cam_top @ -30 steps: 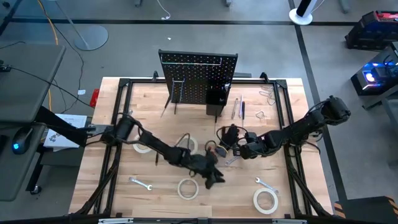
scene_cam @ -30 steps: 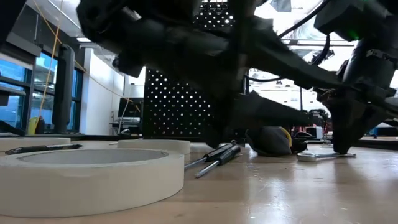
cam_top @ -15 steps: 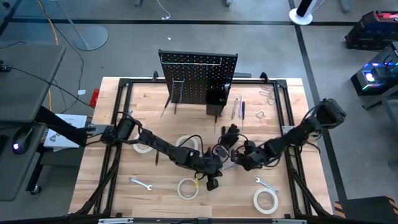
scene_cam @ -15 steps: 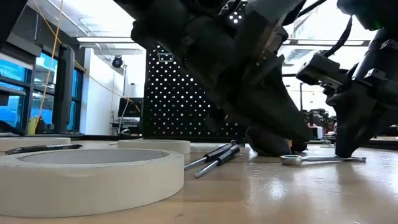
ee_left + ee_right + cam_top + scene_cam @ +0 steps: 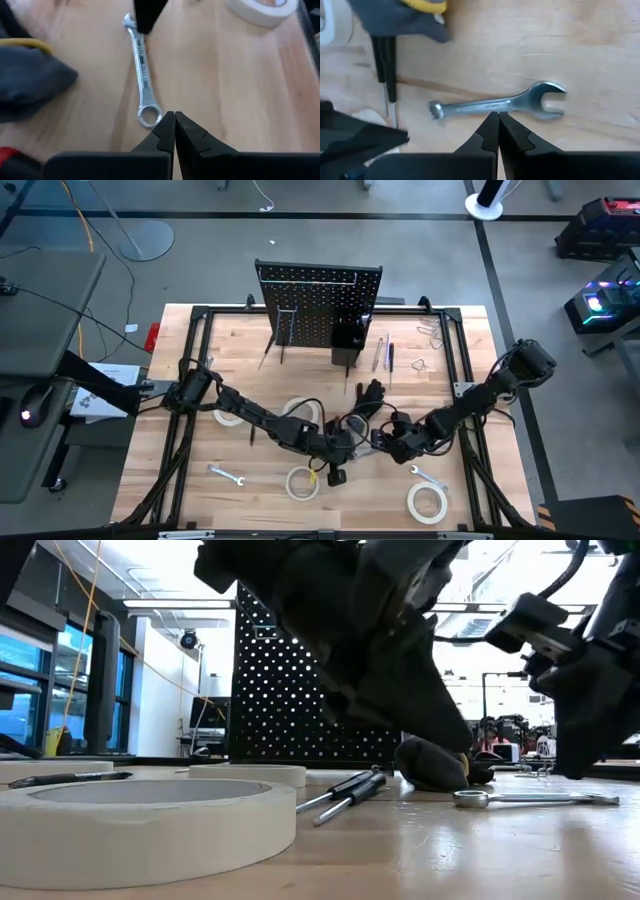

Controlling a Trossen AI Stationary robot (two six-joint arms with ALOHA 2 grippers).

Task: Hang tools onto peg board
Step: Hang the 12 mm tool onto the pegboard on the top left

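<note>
left tool point(image 5: 174, 116) clenched, empty | right tool point(image 5: 498, 116) clenched, empty | wrench point(image 5: 495, 104) lying free between

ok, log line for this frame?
left gripper: shut, empty, at wrench ring end | right gripper: shut, empty, over wrench shaft

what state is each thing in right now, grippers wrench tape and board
left gripper: shut, empty, tips at the wrench's ring end
right gripper: shut, empty, tips beside the wrench's shaft
wrench: flat on the table, between both grippers, not held
nearest tape roll: flat on the table
peg board: upright at the table's back
</note>
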